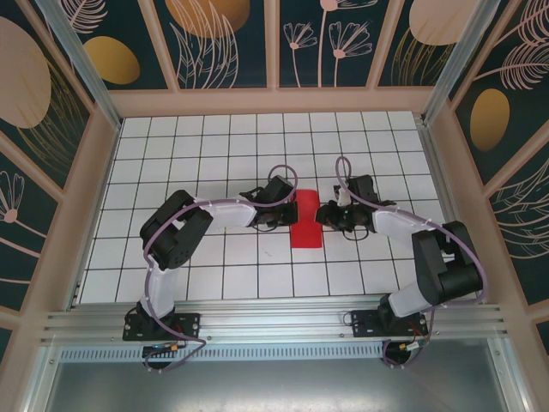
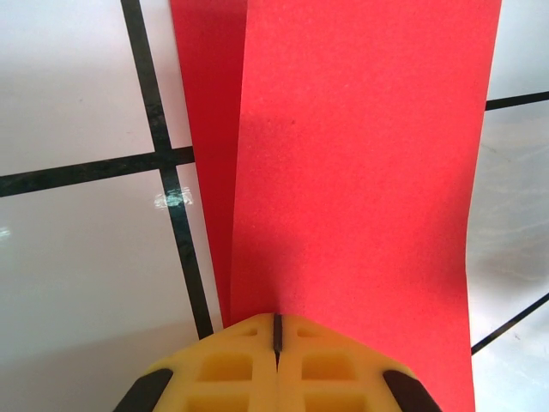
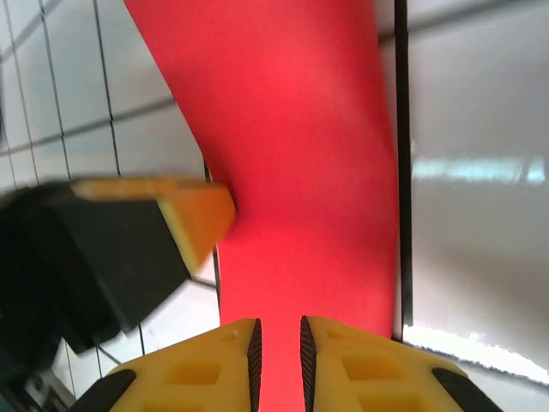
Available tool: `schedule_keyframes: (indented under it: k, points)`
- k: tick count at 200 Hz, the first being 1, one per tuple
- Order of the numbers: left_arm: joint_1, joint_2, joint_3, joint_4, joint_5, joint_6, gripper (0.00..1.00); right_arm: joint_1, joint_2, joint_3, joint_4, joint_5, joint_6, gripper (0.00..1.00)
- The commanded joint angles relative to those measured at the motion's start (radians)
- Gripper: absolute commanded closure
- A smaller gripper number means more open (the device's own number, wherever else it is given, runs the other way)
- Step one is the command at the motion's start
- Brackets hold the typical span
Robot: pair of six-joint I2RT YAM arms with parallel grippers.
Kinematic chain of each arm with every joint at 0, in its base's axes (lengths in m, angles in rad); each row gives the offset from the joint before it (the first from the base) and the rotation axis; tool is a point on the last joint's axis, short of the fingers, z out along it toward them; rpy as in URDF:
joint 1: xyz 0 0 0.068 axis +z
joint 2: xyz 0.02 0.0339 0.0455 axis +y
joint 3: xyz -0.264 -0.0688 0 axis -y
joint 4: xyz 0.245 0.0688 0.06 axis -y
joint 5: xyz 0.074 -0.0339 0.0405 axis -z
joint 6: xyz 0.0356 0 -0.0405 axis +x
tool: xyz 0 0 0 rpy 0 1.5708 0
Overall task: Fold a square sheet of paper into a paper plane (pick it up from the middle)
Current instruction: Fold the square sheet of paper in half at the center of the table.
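The folded red paper (image 1: 307, 220) lies on the tiled desk (image 1: 214, 163). The left tool (image 2: 276, 322), pressed together, meets its edge; the right tool (image 3: 279, 326) stands slightly spread over it.

The red paper (image 1: 306, 220) is folded into a long, narrow strip (one layer sits on top of another, with the lower one peeking out). It lies in the middle of the white tiles (image 1: 214, 146).

We note bright, even light; glare on the table (image 3: 480, 167); the paper (image 3: 300, 129) blurs in the right wrist view.
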Motion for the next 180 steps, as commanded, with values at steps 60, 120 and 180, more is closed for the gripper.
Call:
schedule_keyframes:
  k: [60,120,180]
  points:
    - [-0.004,0.055,-0.014,-0.095,-0.004,0.026,1.00,-0.057,0.176,0.028,0.016,-0.027,-0.068,0.78]
    - [-0.004,0.056,-0.013,-0.101,-0.007,0.029,1.00,-0.058,0.105,0.107,-0.023,-0.063,-0.068,0.78]
    - [-0.004,0.061,-0.009,-0.101,-0.004,0.029,1.00,-0.058,0.251,0.172,0.002,-0.089,-0.083,0.78]
